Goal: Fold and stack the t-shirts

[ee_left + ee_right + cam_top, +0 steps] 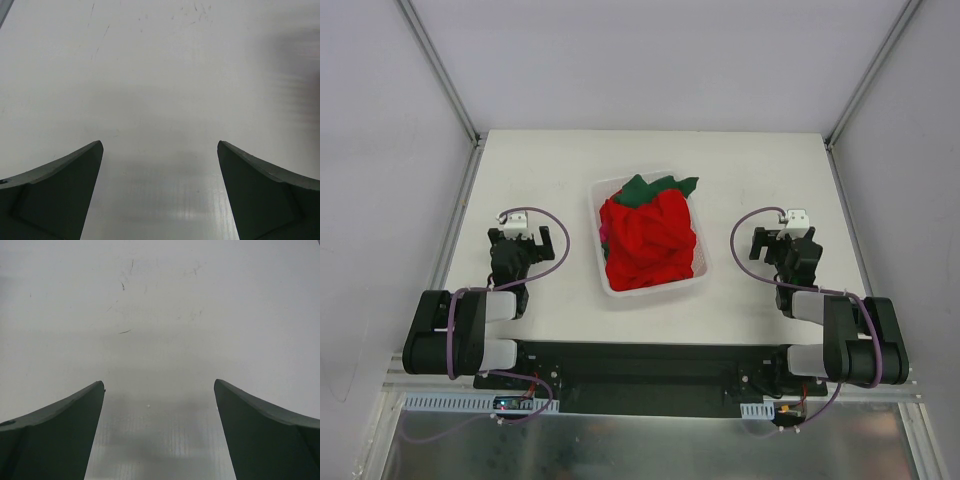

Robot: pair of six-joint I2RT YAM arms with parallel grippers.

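Observation:
A crumpled bright red t-shirt [650, 240] fills the white basket [655, 289] at the table's middle. A dark green t-shirt [655, 186] pokes out at the basket's far end, and a sliver of magenta-pink t-shirt [603, 240] shows at its left wall. My left gripper [525, 232] rests left of the basket, open and empty; in the left wrist view its gripper [160, 145] frames only bare table. Right of the basket, my right gripper [785, 240] is open and empty as well, and in its wrist view the gripper [159, 384] has only bare table between its tips.
The white table [550, 160] is bounded by grey walls at back and sides, with metal frame posts [440, 70] at the far corners. Purple cables [560, 250] loop beside each wrist. Both arm bases sit on the black rail [640, 365] at the near edge.

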